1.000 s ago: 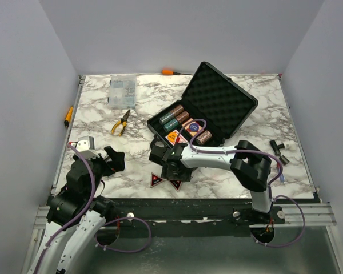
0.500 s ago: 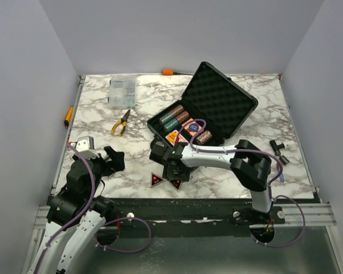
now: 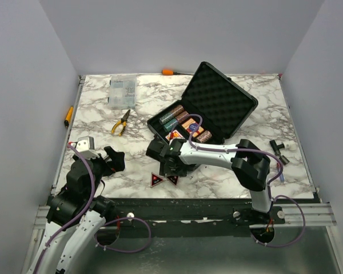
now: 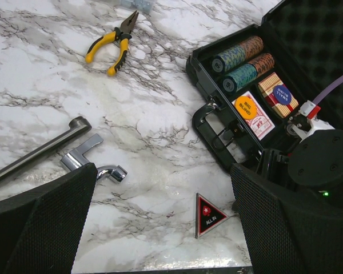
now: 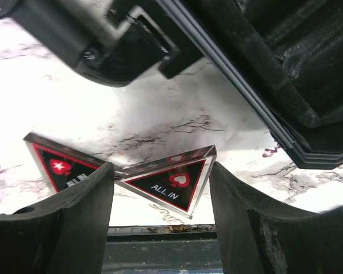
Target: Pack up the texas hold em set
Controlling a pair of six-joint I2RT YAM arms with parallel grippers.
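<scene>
Your right pincer (image 5: 160, 174) hangs low over the marble table (image 5: 160, 108), its fingers holding a plaque. It is a red-black triangle (image 5: 171, 181) marked ALL IN. A second triangle (image 5: 57, 165) sits just outside one finger. The two seem to overlap at a corner, though the angle makes that uncertain. The open briefcase (image 5: 257, 63) is just ahead of the fingertips. The plaque is probably light, stiff, thin and glossy, so likely slippery. Keep it pinched across its edges, at the raised side. Your left pincer (image 4: 163, 171) is spread and empty.
</scene>
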